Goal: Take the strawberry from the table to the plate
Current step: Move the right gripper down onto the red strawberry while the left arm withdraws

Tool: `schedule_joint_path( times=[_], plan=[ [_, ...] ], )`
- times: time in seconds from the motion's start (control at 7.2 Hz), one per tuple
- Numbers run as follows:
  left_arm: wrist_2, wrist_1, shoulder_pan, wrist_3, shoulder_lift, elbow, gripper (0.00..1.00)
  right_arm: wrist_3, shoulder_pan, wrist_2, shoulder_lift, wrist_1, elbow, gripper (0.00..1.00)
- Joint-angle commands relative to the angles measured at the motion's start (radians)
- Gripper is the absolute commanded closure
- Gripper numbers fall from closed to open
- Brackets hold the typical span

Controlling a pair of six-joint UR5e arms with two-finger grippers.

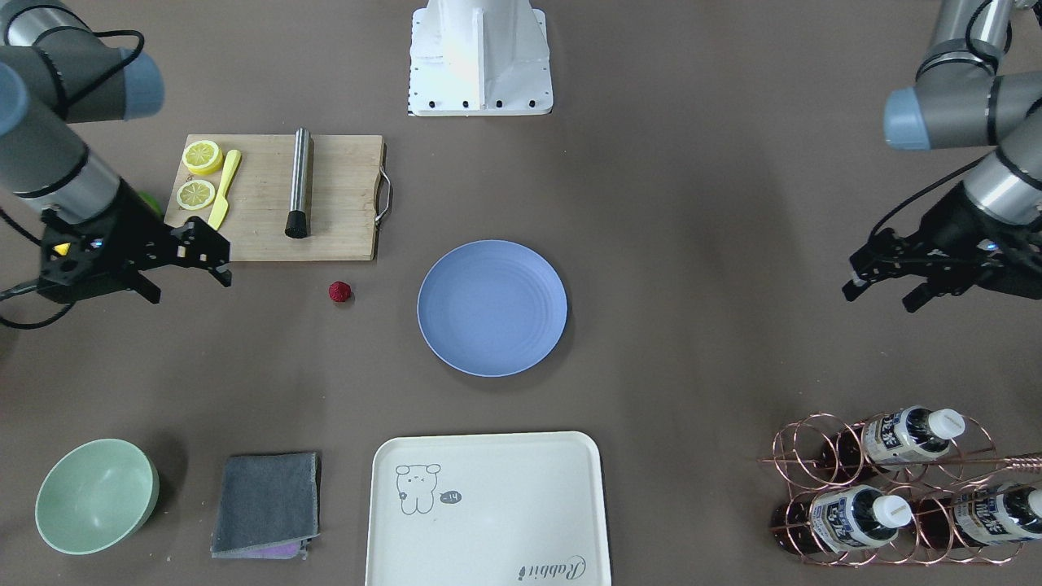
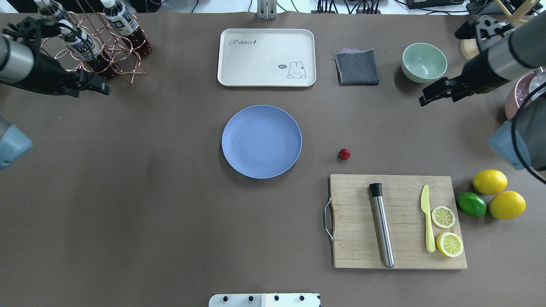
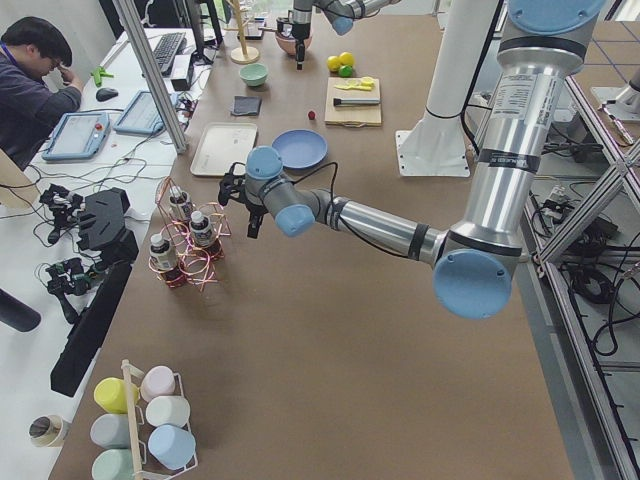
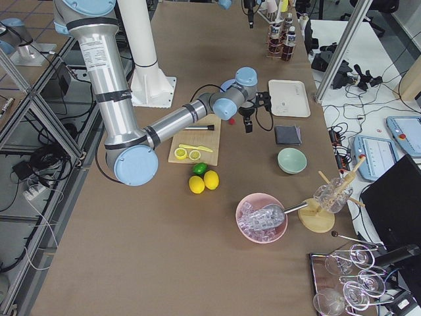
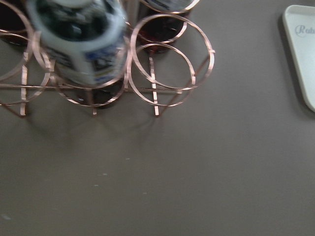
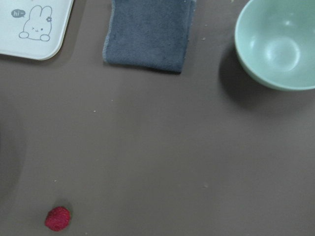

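Though tiny, the strawberry [image 2: 344, 154] lies in plain view on the bare surface [image 2: 170, 221], between the blue-lavender plate [image 2: 261, 141] and a corner of the wooden cutting board [image 2: 354, 213]. It touches neither and sits nearer the board.

Handling, judged from its size and bumpy skin: very light, probably soft, and apt to roll. A gentle pinch from above across its widest part, one finger on either side, seems the safest hold. Too hard a squeeze could bruise it or squirt it sideways.

Right end effector [image 1: 189, 285]: fingers spread, holding nothing, well apart from the berry and over toward the mint-green bowl [image 2: 424, 64].

Left end effector [image 1: 881, 297]: likewise spread and empty, near the copper bottle rack [image 1: 887, 488] — far from the work.
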Motion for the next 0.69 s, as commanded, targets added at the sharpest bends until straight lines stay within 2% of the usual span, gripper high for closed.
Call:
schedule_joint_path(
  times=[0.0, 0.28, 0.56],
  plan=[
    [-0.034, 0.025, -0.076, 0.121, 0.049, 0.007, 0.02, 0.165, -0.168, -0.157, 0.047, -0.004, -0.034, 0.01],
    [-0.034, 0.024, -0.082, 0.121, 0.051, 0.004, 0.02, 0.284, -0.251, -0.226, 0.105, -0.004, -0.083, 0.02],
    [-0.036, 0.022, -0.084, 0.121, 0.06, 0.002, 0.02, 0.29, -0.285, -0.277, 0.159, 0.003, -0.181, 0.04]
  ],
)
